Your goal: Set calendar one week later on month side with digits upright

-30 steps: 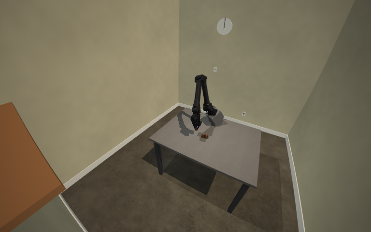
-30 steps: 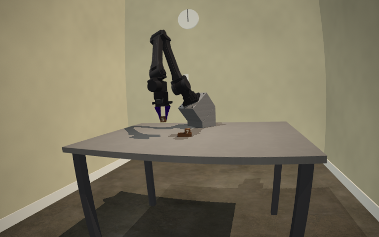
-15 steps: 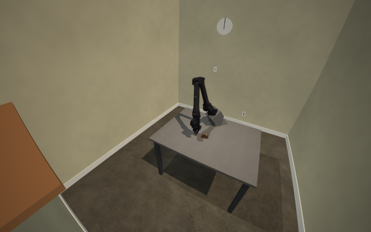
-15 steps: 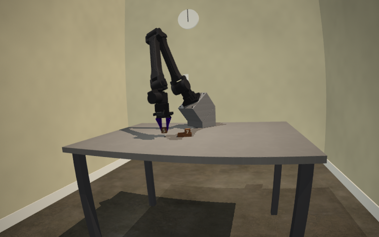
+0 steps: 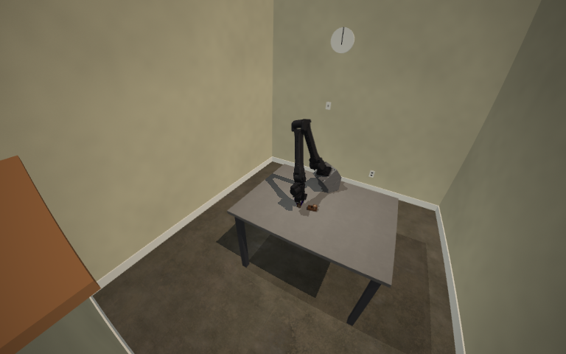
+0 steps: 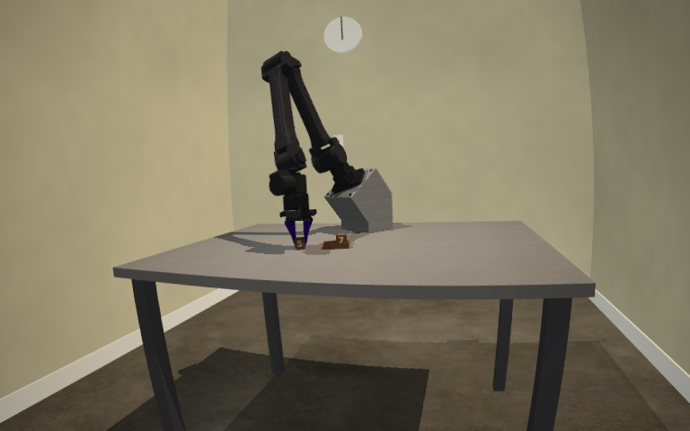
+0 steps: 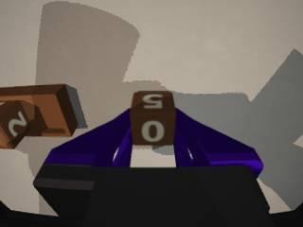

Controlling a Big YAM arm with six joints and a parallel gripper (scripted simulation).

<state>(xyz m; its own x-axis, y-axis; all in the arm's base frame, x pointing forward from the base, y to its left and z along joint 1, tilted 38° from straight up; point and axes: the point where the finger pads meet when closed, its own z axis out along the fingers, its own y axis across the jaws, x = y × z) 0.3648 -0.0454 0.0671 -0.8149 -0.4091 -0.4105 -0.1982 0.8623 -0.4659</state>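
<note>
holding one cube [image 6: 299, 243] [image 7: 152, 119], the tool [image 6: 299, 242] [image 7: 152, 114] hovers beside the tray [image 5: 311, 208] [image 6: 331, 245] [image 7: 62, 111].

The arm [image 5: 298, 154] [image 6: 285, 111] points steeply down, its purple fingers [image 5: 301, 203] [image 6: 300, 243] partly closed.

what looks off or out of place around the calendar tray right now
One cube is out of the tray, between the end effector's fingers; the other sits alone in it. Nothing looks damaged.

A white clock [image 5: 342, 40] [image 6: 342, 34] is hanging high on the back wall. An orange-brown panel [image 5: 41, 258] is jutting into the top view's lower left.
</note>
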